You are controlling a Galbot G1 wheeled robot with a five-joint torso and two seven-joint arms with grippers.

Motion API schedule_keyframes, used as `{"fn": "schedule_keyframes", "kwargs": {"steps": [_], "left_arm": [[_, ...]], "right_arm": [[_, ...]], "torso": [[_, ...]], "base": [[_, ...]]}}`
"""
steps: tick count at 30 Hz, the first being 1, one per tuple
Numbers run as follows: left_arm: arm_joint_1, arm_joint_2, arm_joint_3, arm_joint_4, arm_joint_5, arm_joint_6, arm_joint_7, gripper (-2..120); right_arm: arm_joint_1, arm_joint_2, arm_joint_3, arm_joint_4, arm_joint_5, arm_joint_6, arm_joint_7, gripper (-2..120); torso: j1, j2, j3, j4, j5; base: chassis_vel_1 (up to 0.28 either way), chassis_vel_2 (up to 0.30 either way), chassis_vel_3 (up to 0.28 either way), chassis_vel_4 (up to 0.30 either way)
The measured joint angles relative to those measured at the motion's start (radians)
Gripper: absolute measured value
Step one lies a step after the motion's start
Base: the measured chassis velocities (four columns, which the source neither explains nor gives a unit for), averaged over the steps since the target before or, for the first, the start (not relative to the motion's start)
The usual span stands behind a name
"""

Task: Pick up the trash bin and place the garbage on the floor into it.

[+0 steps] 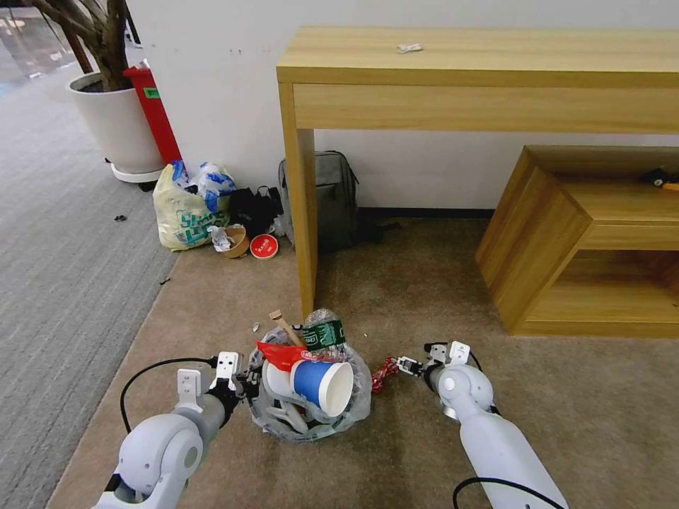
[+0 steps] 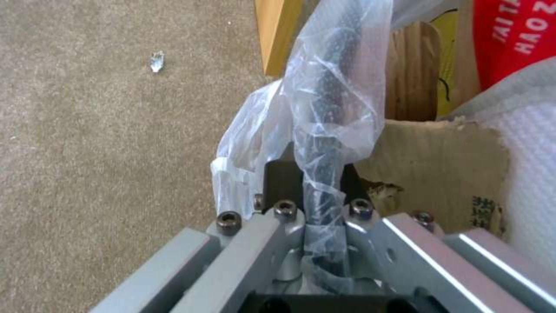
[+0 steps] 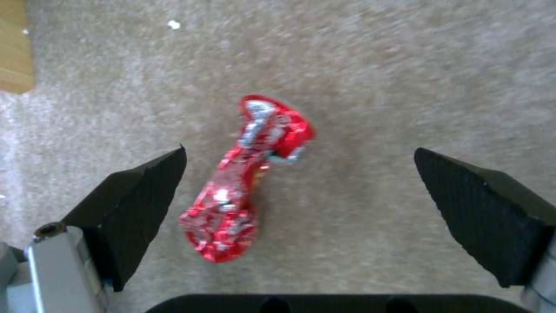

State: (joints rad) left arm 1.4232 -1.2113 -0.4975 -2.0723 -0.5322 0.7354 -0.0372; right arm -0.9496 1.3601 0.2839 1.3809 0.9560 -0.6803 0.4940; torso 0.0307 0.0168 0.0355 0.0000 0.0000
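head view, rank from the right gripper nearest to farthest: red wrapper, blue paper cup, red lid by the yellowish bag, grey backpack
From the right gripper:
1. red wrapper, on the carpet at its tips
2. blue paper cup, atop the trash bin to its left
3. grey backpack and red lid, by the wall: too close to call

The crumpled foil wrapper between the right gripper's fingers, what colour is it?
Shiny red with silver creases; the crumpled foil wrapper shows best in the right wrist view.

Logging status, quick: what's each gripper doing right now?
Left gripper: shut on the trash bin rim.
Right gripper: open above the red wrapper, holding nothing.
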Motion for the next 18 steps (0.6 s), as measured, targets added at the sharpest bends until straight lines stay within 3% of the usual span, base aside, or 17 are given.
{"fn": "schedule_keyframes", "kwargs": {"steps": [9, 18], "left_arm": [[0.0, -0.001, -0.002, -0.001, 0.0, 0.0, 0.0, 0], [-0.001, 0.0, -0.003, 0.001, -0.001, 0.0, 0.0, 0]], "right_arm": [[0.061, 0.043, -0.006, -0.07, 0.175, -0.029, 0.117, 100], [0.087, 0.078, -0.007, -0.137, 0.247, -0.024, 0.183, 100]], "torso": [[0.0, 0.0, 0.0, -0.0003, -0.0001], [0.0, 0.0, 0.0, -0.0003, 0.0]], "base": [[0.0, 0.0, 0.0, 0.0], [0.0, 0.0, 0.0, 0.0]]}}
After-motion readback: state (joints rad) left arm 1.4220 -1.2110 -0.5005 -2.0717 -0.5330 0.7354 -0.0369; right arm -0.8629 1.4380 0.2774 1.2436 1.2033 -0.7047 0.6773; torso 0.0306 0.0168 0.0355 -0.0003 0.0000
